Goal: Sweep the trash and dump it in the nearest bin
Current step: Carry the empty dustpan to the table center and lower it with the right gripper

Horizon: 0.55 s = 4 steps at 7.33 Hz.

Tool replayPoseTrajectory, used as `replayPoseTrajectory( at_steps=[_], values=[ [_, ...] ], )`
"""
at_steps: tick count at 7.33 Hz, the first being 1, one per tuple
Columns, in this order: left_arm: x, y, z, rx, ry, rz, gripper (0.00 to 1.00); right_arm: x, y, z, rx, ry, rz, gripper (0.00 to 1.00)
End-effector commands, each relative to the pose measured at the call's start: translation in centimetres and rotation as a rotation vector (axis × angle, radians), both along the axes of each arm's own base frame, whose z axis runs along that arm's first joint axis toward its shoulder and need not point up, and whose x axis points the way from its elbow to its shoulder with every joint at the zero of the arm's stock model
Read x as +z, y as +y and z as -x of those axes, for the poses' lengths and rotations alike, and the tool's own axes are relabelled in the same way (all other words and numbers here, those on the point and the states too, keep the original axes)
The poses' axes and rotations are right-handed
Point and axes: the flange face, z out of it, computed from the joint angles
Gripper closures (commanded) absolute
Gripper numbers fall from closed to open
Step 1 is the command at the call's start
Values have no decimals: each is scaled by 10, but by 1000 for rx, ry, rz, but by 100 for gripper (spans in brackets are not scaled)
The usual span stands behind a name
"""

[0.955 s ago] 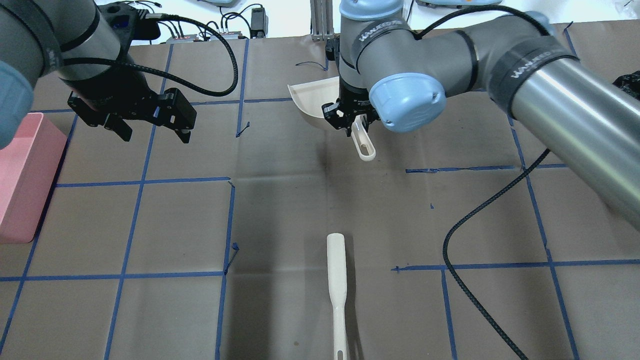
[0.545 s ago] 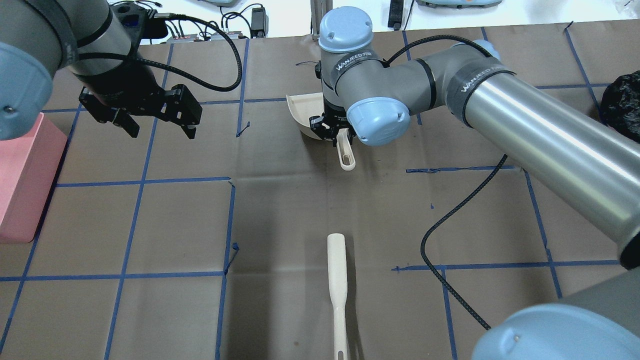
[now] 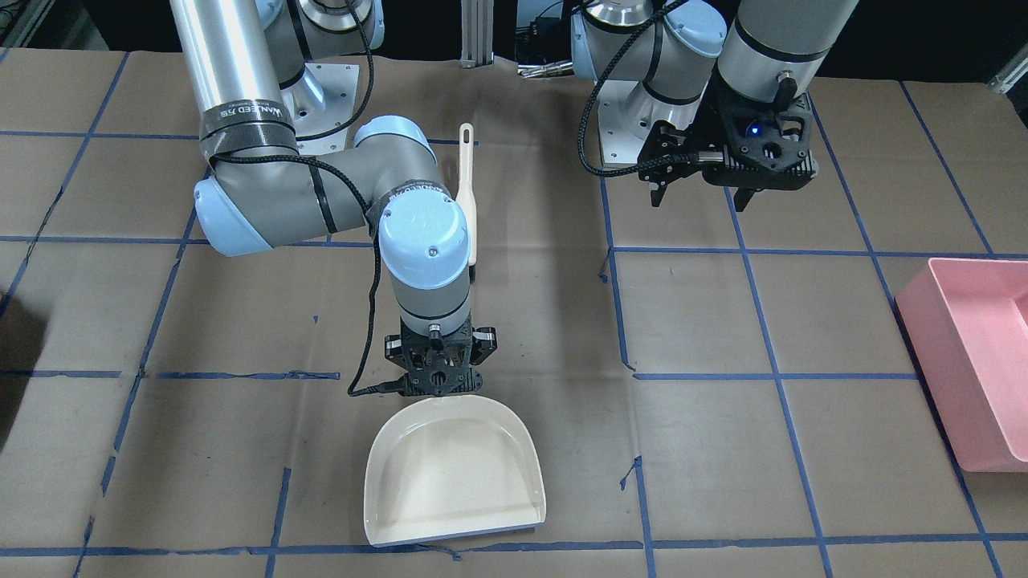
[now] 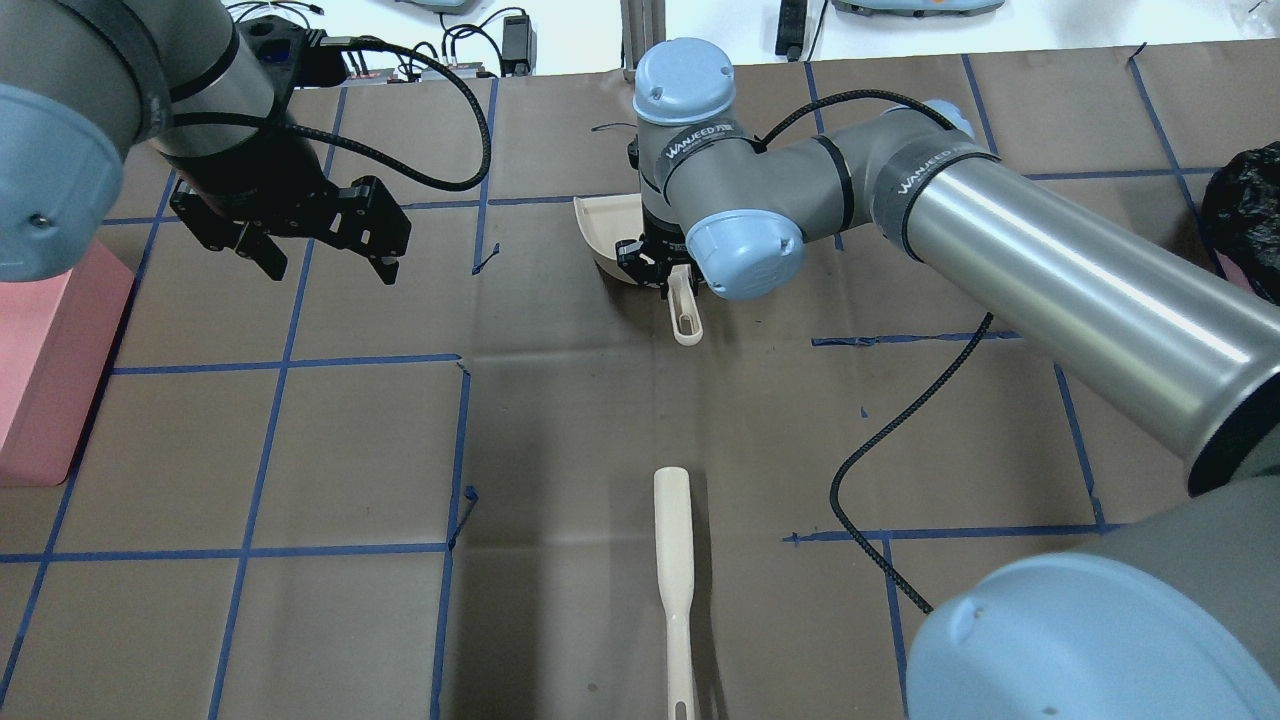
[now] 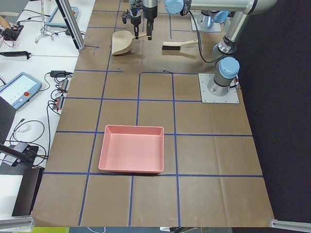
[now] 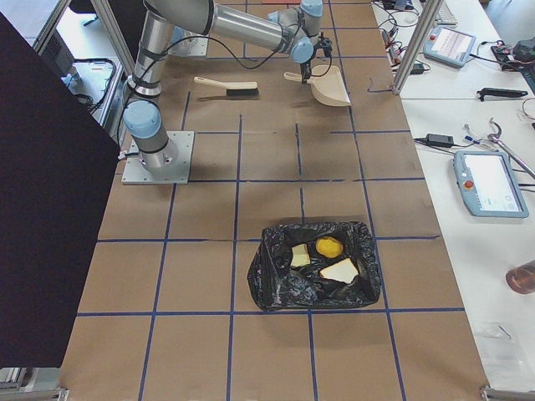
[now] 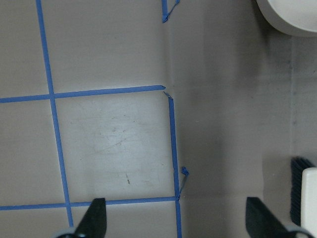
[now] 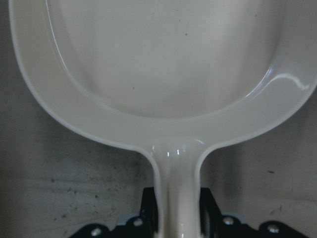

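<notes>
The trash lies in a black bin bag [image 6: 272, 276] in the exterior right view: a yellow-brown lump [image 6: 328, 246] and two white bread pieces [image 6: 338, 271] [image 6: 300, 256]. My right gripper [image 3: 438, 377] [image 4: 655, 265] is shut on the handle [image 8: 176, 198] of a cream dustpan [image 3: 454, 474] [image 4: 600, 225] [image 8: 163, 54], which is empty and low over the table's far middle. A cream brush [image 4: 675, 560] [image 3: 466, 193] lies loose near my base. My left gripper [image 4: 320, 260] [image 3: 699, 197] [image 7: 178, 220] is open and empty above the table.
A pink bin [image 4: 40, 370] [image 3: 976, 261] [image 5: 131, 127] stands at my left edge. The black bag's edge shows at the right in the overhead view [image 4: 1245, 210]. The brush's bristles show in the left wrist view [image 7: 297, 188]. The right arm's cable [image 4: 880, 440] hangs over the table.
My right arm has carried the dustpan a little to the left in the overhead view. My left gripper has drifted slightly right, still open.
</notes>
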Motion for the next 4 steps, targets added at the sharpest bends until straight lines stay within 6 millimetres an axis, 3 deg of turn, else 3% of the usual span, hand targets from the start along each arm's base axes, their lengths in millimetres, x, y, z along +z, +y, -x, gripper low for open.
replayPoseTrajectory(
  at_steps=[1,4],
  values=[
    [0,1,0,-2,1,1,0,-7,-3,-4,-36,-5,3,97],
    [1,2,0,0,-4,2,0,-7,6,-18,-33,-7,2,96]
  ],
)
